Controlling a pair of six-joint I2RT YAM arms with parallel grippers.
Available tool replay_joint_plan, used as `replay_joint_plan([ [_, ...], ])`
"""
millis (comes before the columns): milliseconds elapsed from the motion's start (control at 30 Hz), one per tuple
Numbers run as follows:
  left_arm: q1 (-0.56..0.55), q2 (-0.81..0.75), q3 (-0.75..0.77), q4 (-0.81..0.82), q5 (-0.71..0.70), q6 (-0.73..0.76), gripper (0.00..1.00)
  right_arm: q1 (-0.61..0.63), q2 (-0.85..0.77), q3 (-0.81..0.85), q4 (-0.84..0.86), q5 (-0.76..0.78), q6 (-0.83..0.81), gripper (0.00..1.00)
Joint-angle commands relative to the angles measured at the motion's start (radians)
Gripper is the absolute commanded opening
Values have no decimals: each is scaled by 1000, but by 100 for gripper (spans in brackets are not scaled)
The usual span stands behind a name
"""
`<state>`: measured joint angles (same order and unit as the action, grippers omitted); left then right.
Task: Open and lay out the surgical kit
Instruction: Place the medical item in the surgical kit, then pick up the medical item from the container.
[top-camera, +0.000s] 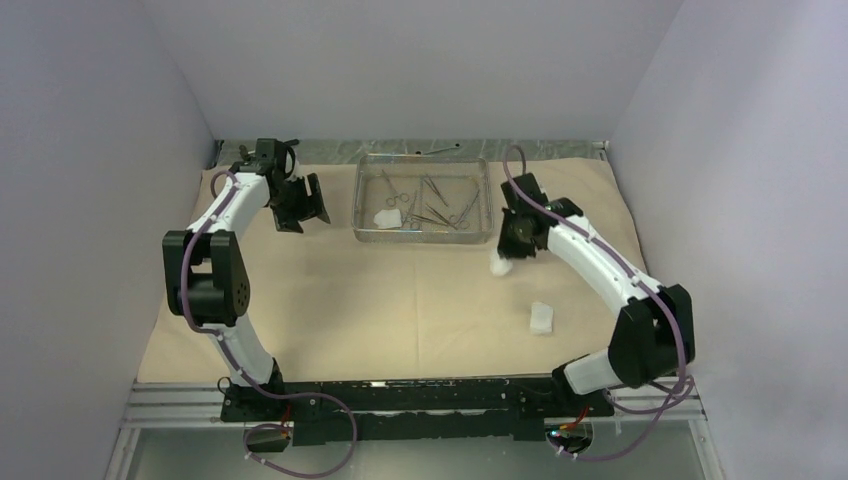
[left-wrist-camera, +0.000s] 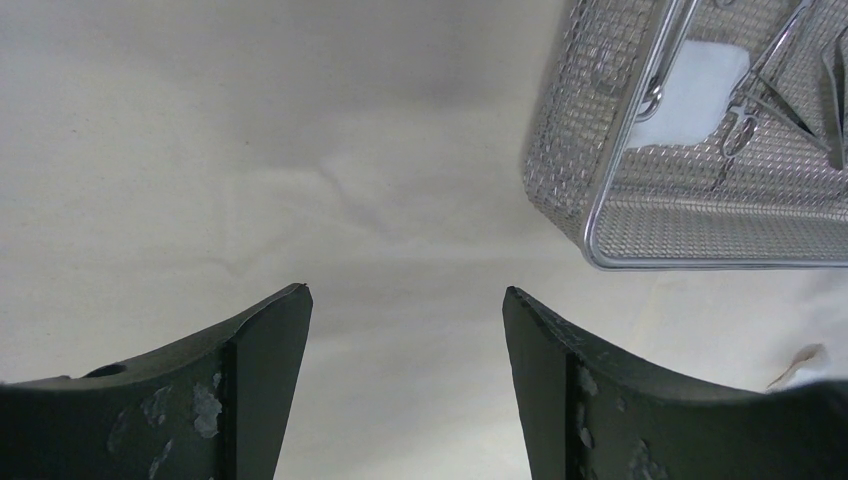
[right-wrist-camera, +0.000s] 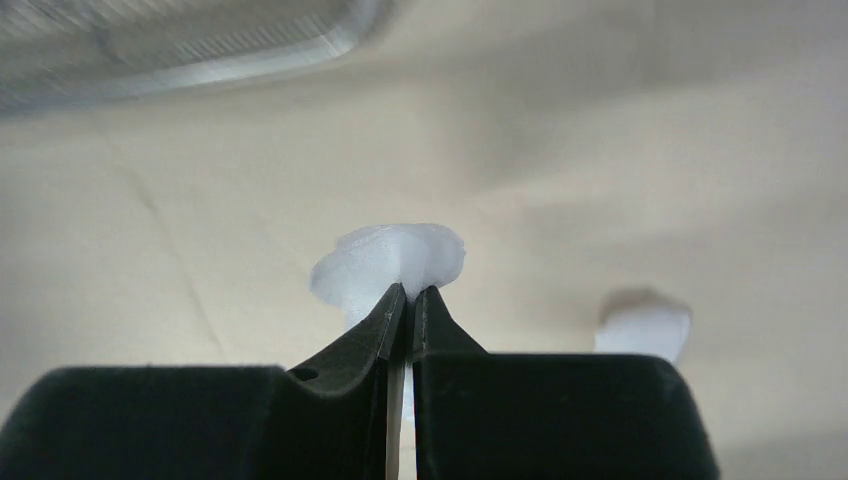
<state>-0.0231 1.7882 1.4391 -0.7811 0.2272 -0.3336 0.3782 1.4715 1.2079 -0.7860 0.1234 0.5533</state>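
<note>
The wrap sheet (top-camera: 330, 310) is lying spread flat over the table, so to my eye the opening is done and the laying-out is what is going on. The wire-mesh tray (top-camera: 420, 241) is sitting at the far middle of the sheet, with the ring-handled clamps (top-camera: 390, 187) lying inside it, not yet taken out.

The right gripper (right-wrist-camera: 408, 295) is hanging just off the tray's near right corner. Its fingers are pinched tight on a gauze pad (right-wrist-camera: 390, 255), which is bunching up white around the tips. It is gripping only an edge of the soft pad, enough to carry something so light. The pad is not touching the sheet but hanging well above it.

A second gauze pad (top-camera: 541, 318) is resting nearer and further right on the bare sheet, well apart from the tray. That suggests the pads are being set out on that right side, each with room around it. A third gauze pad (left-wrist-camera: 700, 80) is lying in the tray's near left corner.

The left gripper (left-wrist-camera: 405, 300) is hovering to the left of the tray with its jaws spread wide and nothing between them. It is looking down at bare sheet, probably waiting clear of the other arm.
</note>
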Motion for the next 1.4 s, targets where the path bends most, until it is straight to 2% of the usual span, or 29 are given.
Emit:
replay_joint_plan([
  [0,-3,-48,-33,42,39,13,76,12,-123,-156,-65,27,149,4],
  [133,-3,-51,-43,50,48,7,76,13,-152,-255,-106,55,197,3],
  [267,-3,-55,-49,55,49,1,76,15,-162,-367,-16,77,182,3],
  [467,-3,-77,-51,65,40,-2,76,15,-102,-402,9,123,184,4],
  [567,-3,-69,-46,63,43,-8,76,13,-94,-431,54,123,164,9],
  [667,-3,-63,-39,62,44,-8,76,14,-72,-437,52,136,163,18],
  [867,-3,-51,-24,53,38,1,76,14,-96,-391,1,137,173,43],
  [933,-2,-45,-20,52,41,1,76,13,-111,-367,-29,142,163,47],
  [1067,-3,-32,-5,47,37,1,76,14,-145,-290,-100,185,151,49],
  [1167,-3,-39,-13,57,38,-4,76,14,-152,-210,-82,170,99,50],
  [1367,-3,-52,-19,51,30,-6,76,18,-40,-64,196,-82,-60,50],
])
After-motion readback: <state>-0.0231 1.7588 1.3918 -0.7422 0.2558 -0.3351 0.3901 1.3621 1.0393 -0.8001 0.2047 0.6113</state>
